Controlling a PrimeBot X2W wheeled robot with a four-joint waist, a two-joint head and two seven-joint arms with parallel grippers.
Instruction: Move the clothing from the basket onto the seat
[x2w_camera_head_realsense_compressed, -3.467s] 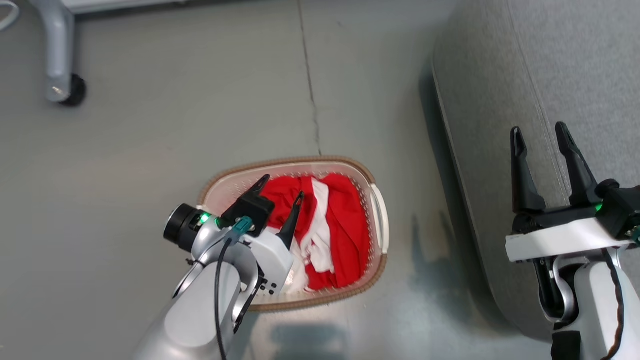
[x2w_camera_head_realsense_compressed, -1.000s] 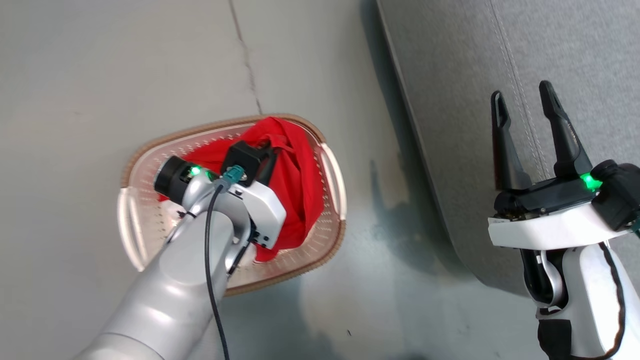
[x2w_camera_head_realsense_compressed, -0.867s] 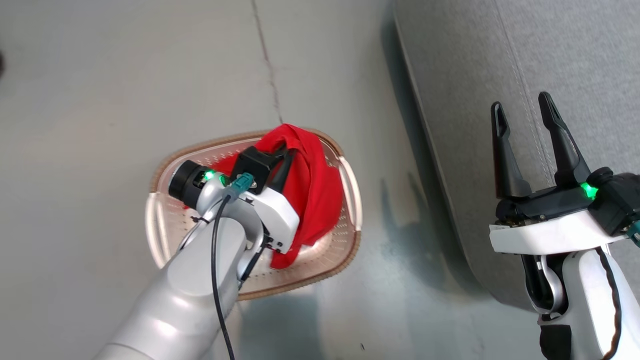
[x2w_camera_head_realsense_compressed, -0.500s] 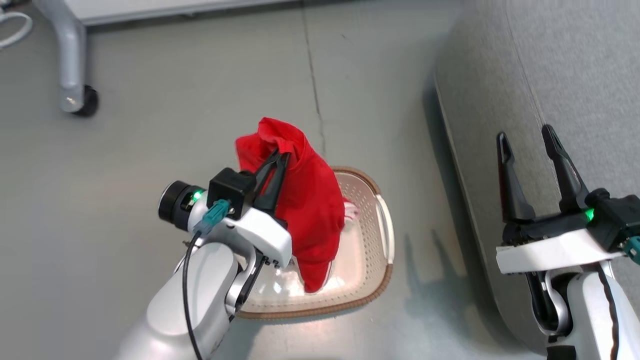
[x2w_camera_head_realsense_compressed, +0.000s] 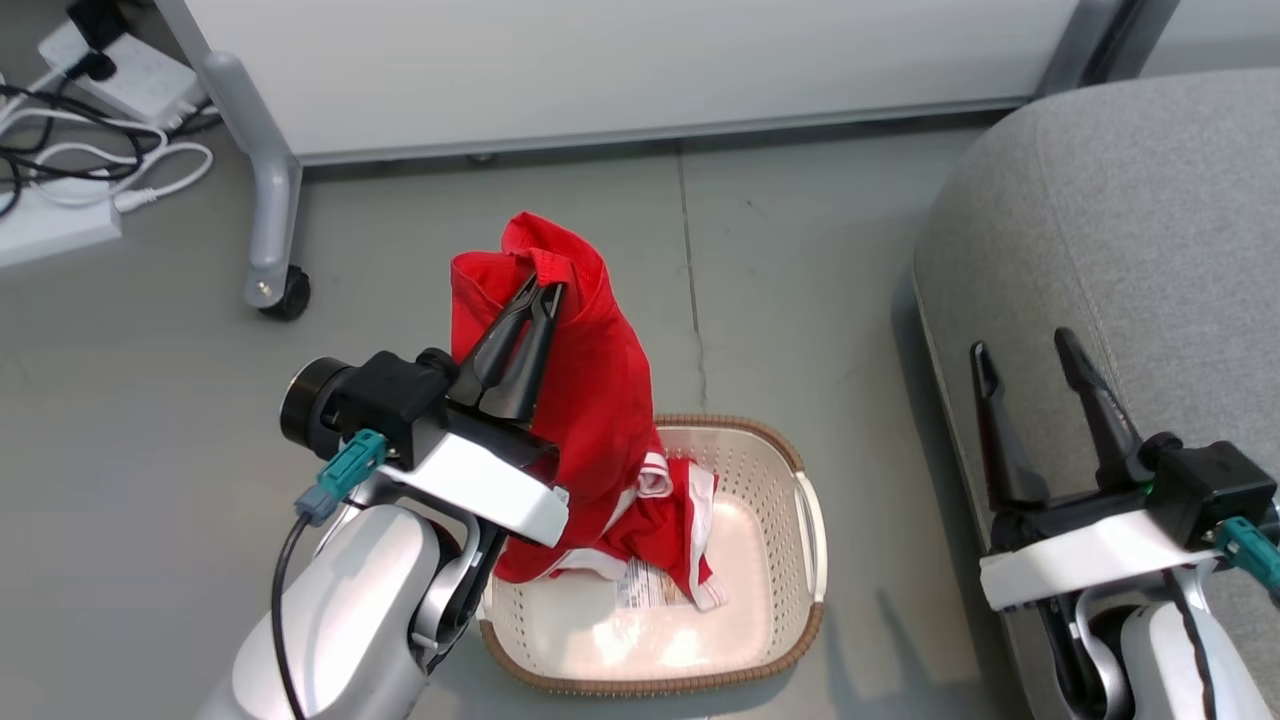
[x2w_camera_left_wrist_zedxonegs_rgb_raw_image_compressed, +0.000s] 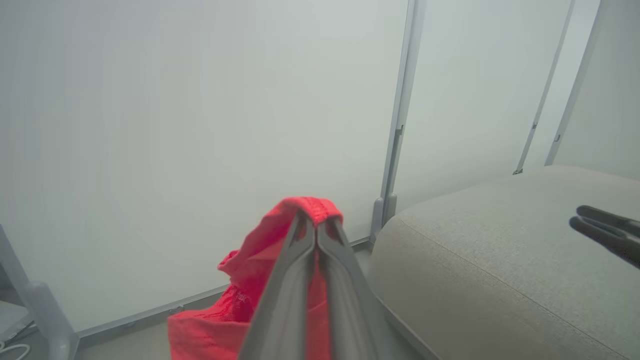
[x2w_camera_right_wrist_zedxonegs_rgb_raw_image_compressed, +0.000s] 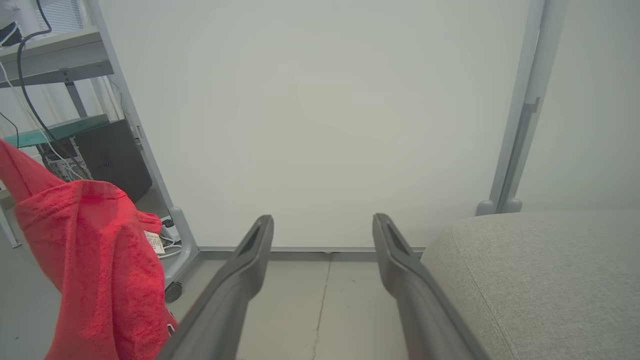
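Dangling over the basket (x2w_camera_head_realsense_compressed: 812, 560), red garment (x2w_camera_head_realsense_compressed: 600, 400) pinched by left gripper (x2w_camera_head_realsense_compressed: 540, 292); right gripper (x2w_camera_head_realsense_compressed: 1020, 345) wide, empty; nothing on sofa (x2w_camera_head_realsense_compressed: 1150, 200) yet.

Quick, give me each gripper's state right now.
Left gripper: shut on the red clothing, whose lower end hangs into the basket.
Right gripper: open, holding nothing.
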